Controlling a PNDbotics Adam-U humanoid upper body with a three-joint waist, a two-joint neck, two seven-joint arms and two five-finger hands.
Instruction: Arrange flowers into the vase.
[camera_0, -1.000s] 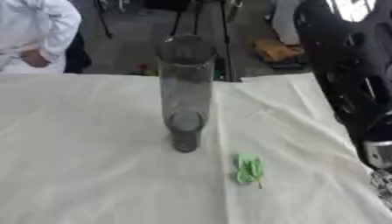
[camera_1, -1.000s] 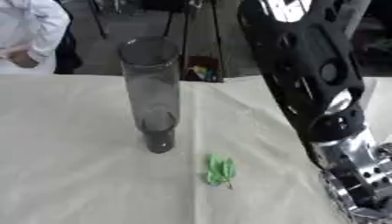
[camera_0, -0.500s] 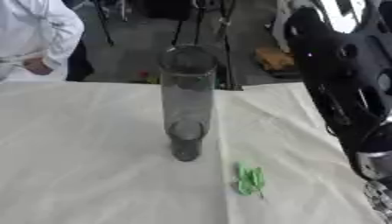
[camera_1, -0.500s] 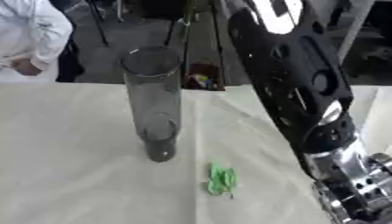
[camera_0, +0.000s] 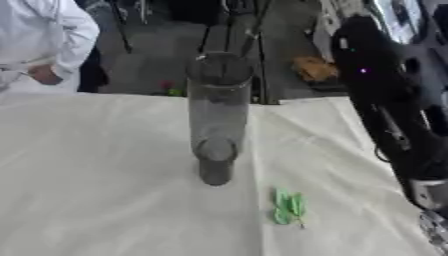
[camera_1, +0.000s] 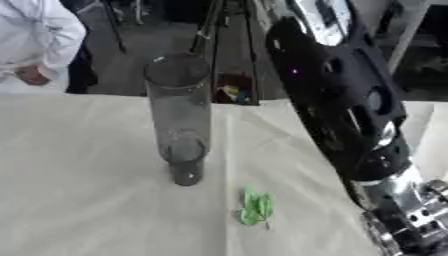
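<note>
A tall clear glass vase (camera_0: 216, 115) stands upright on the white cloth, and I see no flowers in it. A small green leaf sprig (camera_1: 257, 208) lies flat on the cloth to the right of the vase's base, apart from it. My right arm (camera_1: 350, 115), black with a silver wrist, comes down from the upper right, well right of the vase. Only part of my right hand (camera_1: 401, 239) shows at the lower right corner, right of the leaf. My left hand shows in no view.
The white cloth (camera_0: 96, 190) covers the table and is wrinkled on the right. A person in a white coat (camera_0: 39, 45) stands beyond the far left edge. Stands and a small coloured object (camera_1: 231, 92) are on the floor behind the table.
My right arm has moved only slightly and fills about as much of the right side as before. The whole picture has shifted slightly with the head. The vase and leaf lie where they were.
</note>
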